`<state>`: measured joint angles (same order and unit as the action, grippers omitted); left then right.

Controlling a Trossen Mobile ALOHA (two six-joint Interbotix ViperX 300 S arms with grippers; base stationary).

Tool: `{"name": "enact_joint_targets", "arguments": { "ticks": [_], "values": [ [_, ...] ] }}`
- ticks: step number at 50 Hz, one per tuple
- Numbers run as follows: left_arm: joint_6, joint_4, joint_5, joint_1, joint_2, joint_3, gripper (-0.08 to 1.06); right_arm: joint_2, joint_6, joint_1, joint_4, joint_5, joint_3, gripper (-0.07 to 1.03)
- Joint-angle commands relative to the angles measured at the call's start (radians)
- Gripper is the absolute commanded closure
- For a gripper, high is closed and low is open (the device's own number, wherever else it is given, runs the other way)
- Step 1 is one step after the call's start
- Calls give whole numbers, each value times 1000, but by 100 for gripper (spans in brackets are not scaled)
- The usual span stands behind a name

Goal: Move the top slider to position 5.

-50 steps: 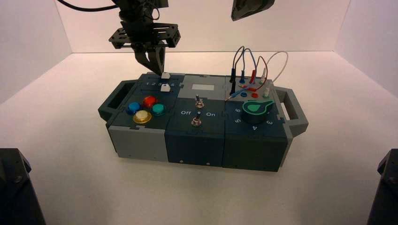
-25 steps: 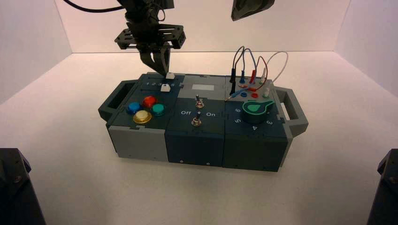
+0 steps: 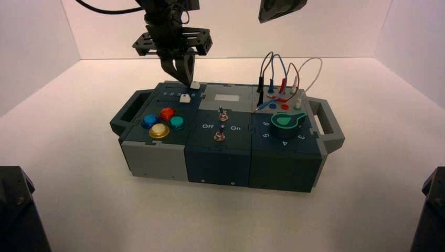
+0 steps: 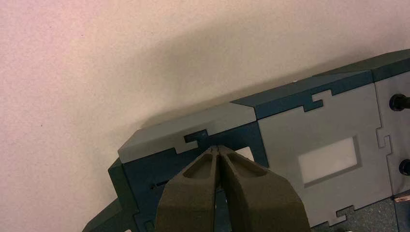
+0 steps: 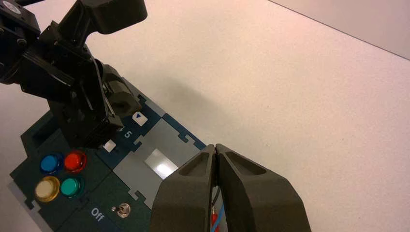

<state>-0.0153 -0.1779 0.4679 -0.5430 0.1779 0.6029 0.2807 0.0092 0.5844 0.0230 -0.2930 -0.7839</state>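
Observation:
The top slider (image 3: pixel 195 84) is a small white cube near the right end of its track at the box's back left. In the right wrist view the top slider (image 5: pixel 139 118) stands about level with the printed 5 (image 5: pixel 127 134). My left gripper (image 3: pixel 184 81) is shut, its tips against the slider's left side. In the left wrist view its shut fingertips (image 4: pixel 218 149) hide most of the white knob (image 4: pixel 245 153). The second slider (image 3: pixel 184 97) sits one row nearer, in the right wrist view too (image 5: pixel 109 145). My right gripper (image 5: pixel 216 147) is shut and hangs above the box's wire section (image 3: pixel 275 9).
Several round coloured buttons (image 3: pixel 162 122) sit in front of the sliders. Two metal toggle switches (image 3: pixel 223 114) stand mid-box by the Off and On lettering. Plugged wires (image 3: pixel 283 79) rise at the back right above the green dial (image 3: pixel 287 122). Handles stick out at both ends.
My left gripper has moved right along the track, pushing the top slider with it from near the middle toward the right end. The right gripper has stayed put.

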Motion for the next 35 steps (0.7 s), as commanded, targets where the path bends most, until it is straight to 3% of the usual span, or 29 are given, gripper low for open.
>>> {"name": "enact_joint_targets", "arguments": {
  "ticks": [1, 11, 24, 35],
  "values": [
    [-3, -3, 0, -17, -17, -17, 101, 26, 2, 2, -2, 9, 29, 99],
    [0, 2, 0, -8, -44, 6, 101, 34, 2, -21, 0, 9, 28, 99],
    [15, 25, 12, 63, -138, 74, 101, 32, 0, -52, -2, 8, 28, 99],
    [15, 23, 32, 63, -144, 67, 101, 20, -2, -54, -2, 8, 29, 99]
  ]
}}
